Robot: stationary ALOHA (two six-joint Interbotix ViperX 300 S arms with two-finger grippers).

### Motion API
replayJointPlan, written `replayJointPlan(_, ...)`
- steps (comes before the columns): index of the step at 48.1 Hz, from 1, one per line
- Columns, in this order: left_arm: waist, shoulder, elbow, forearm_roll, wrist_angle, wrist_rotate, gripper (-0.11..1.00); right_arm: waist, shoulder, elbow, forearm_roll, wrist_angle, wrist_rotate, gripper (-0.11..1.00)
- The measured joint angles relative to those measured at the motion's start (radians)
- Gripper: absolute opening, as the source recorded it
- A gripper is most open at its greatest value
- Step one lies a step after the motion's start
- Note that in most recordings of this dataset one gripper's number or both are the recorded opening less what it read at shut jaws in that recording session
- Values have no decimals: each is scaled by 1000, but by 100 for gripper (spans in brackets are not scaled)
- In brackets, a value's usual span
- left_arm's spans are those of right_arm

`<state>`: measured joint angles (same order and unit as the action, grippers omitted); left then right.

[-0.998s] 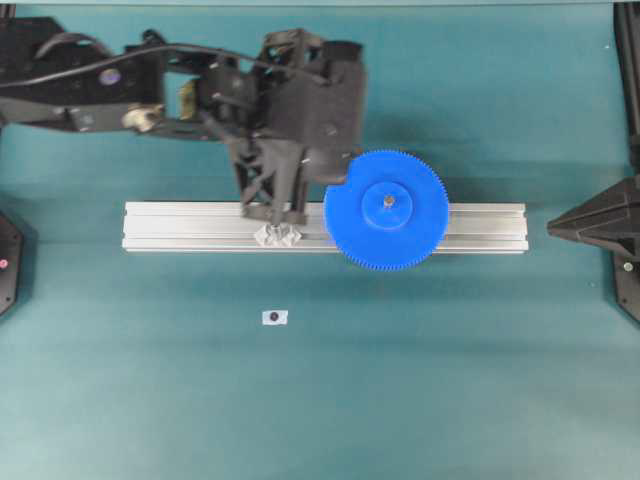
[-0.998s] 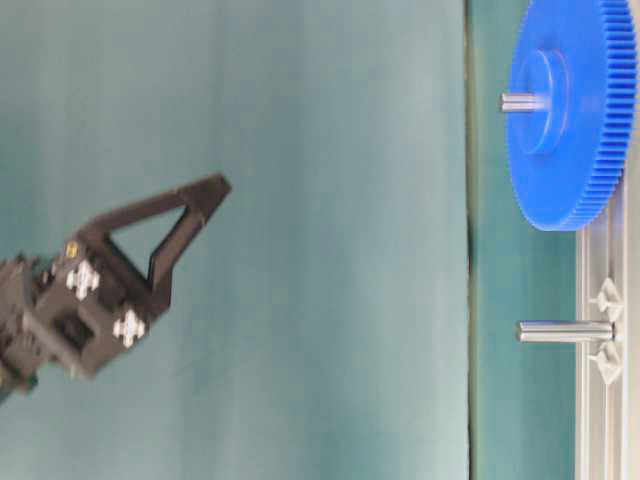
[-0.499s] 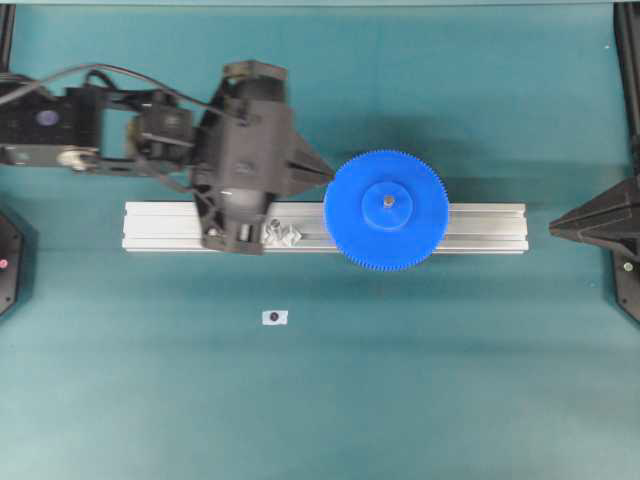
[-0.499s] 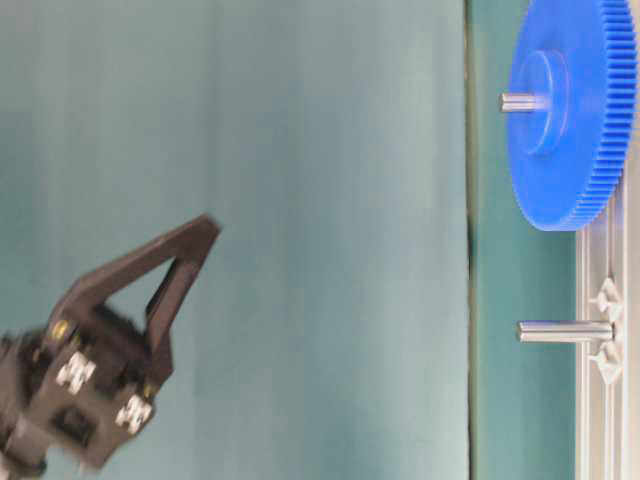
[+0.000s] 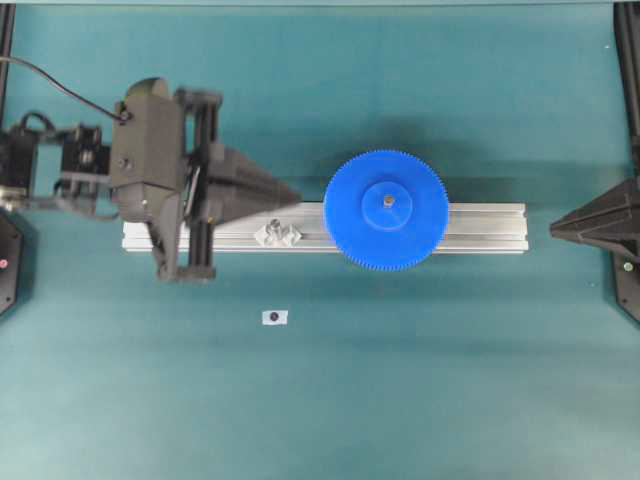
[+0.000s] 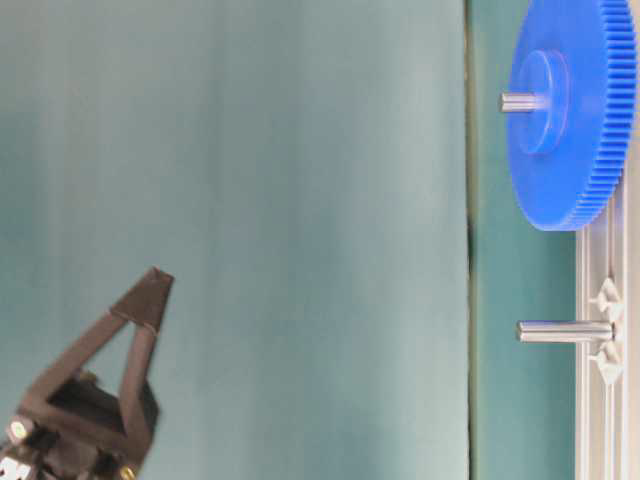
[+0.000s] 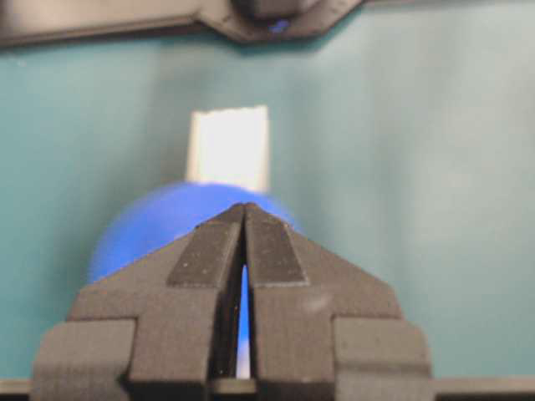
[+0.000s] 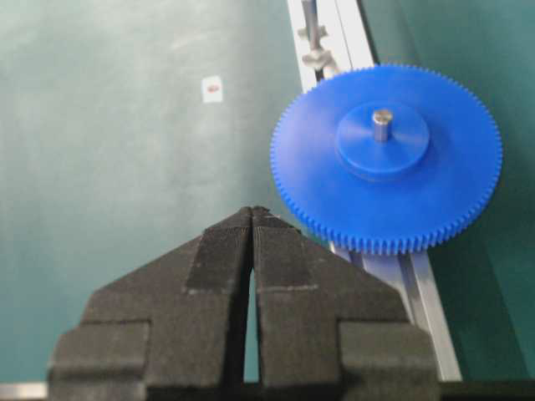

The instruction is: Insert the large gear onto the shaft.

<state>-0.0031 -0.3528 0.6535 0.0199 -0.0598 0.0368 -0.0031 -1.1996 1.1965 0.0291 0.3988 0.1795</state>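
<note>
Since a second ago, pulled well back from the big bright-blue toothed plastic gear (image 5: pixel 386 210) along the long silver aluminium rail (image 5: pixel 480 228): left claw (image 5: pixel 290 193), now turned level, tips clenched together on nothing and pointing toward the gear, no longer near its rim. Unmoved meanwhile: gear lying flat on the rail, raised hub up, with the thin grey metal shaft (image 8: pixel 382 122) poking up through its centre hole. Just left of the gear, bare: second look-alike grey pin on its clear plastic mount (image 5: pixel 277 234). Parked beyond the rail's far end from the left claw: right claw (image 8: pixel 252 215), likewise clenched and empty. By the look of it, gear already seated and task as good as finished.
</note>
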Motion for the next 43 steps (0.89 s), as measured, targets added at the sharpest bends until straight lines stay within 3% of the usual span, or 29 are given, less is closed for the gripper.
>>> replayJointPlan(9, -14, 2, 49, 0, -43, -94, -1, 2, 0, 0, 2, 2, 0, 6)
replayJointPlan(43, -20, -3, 83, 0, -46, -98, -1, 2, -2, 0, 0, 2, 0, 6)
